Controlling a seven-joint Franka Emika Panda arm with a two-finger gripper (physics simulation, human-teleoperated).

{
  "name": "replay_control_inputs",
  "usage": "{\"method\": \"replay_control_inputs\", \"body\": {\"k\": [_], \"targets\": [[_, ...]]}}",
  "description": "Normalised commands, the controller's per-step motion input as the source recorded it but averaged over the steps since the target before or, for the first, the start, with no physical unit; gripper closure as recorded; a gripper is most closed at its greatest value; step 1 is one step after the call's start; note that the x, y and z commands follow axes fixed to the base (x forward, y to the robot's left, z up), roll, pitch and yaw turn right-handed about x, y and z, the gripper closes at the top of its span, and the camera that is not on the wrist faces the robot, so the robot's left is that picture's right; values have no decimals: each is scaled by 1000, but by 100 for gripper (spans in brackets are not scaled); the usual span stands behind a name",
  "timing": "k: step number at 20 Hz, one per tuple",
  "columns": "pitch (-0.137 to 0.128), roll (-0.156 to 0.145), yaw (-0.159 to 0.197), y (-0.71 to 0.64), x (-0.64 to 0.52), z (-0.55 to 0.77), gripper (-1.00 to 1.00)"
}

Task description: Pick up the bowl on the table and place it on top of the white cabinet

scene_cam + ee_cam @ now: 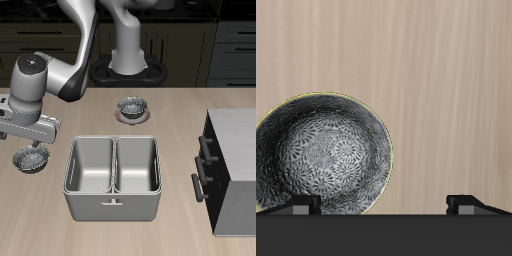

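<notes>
Wide-open fingers (301, 204) of the gripper (33, 143) hover empty above the bowl (323, 154), beside the double bin (112, 178).

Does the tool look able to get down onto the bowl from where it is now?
Probably yes. The tool hangs over the bowl, though a bit off its centre, jaws apart; bare table surrounds it and the bin stands apart.
</notes>
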Motion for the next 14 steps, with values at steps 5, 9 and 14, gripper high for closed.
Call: {"method": "replay_control_inputs", "body": {"k": [5,9,14], "targets": [[42,-6,-8,35,-38,-316,-100],[36,6,-11,38,-54,-286,-100],[23,-4,-6,4,-49,-173,-100]]}}
